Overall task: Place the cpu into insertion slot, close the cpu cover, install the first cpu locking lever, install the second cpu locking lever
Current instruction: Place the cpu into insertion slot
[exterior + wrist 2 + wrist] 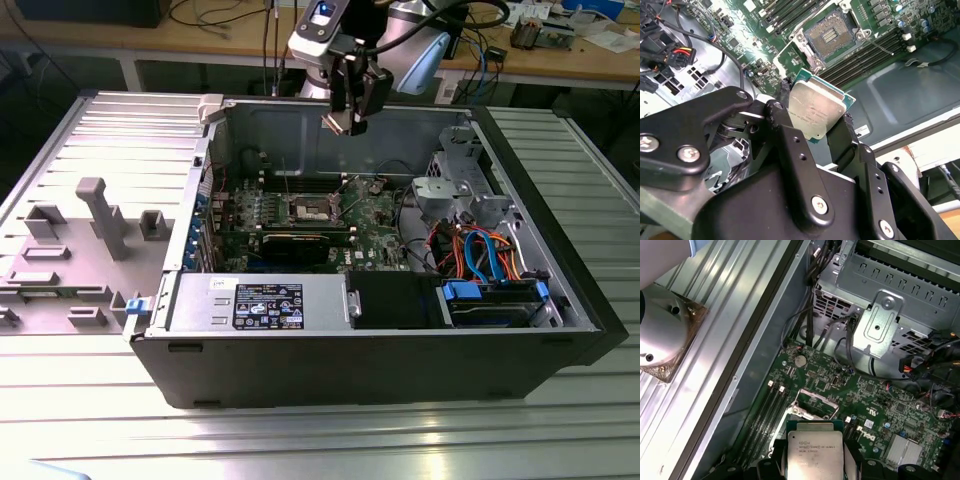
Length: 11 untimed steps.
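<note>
My gripper [346, 121] hangs above the open computer case, over its rear wall, and is shut on the cpu [817, 112], a flat square chip with a dull silver top and a green edge. In both wrist views the black fingers [847, 131] press on two opposite edges of the cpu [814, 450]. The insertion slot [832, 34] lies well below on the green motherboard with its dark pin field bare; in the exterior view the insertion slot [309, 210] sits mid-board. The cpu cover [816, 399], a thin metal frame, stands swung up at the slot's edge.
Long black memory slots [875, 55] flank the socket. A silver box with a black label fills the case's near side, and a metal drive cage [460, 190] with orange and blue cables [480, 250] stands on the exterior view's right. A grey fixture tray [90, 230] lies at its left.
</note>
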Motion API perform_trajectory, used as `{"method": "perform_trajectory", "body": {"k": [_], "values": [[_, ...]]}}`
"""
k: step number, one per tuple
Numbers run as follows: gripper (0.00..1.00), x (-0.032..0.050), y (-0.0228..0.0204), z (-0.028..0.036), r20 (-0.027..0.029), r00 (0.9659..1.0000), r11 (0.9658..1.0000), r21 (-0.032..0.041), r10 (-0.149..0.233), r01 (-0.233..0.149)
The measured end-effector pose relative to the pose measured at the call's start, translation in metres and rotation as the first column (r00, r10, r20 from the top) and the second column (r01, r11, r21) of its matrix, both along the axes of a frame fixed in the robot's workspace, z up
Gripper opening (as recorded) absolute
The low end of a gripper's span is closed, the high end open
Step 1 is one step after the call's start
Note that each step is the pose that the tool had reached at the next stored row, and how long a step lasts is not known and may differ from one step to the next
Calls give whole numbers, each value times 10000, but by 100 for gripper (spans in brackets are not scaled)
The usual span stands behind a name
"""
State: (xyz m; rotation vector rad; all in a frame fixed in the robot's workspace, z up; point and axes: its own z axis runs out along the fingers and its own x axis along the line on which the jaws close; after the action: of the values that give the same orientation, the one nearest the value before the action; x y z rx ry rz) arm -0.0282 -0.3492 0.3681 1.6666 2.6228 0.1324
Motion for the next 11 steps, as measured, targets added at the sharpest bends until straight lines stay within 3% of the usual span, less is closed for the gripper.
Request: {"method": "perform_trajectory", "body": {"k": [11], "values": [[55, -10, 0, -5, 0, 9984, 9984, 0, -559, 559]]}}
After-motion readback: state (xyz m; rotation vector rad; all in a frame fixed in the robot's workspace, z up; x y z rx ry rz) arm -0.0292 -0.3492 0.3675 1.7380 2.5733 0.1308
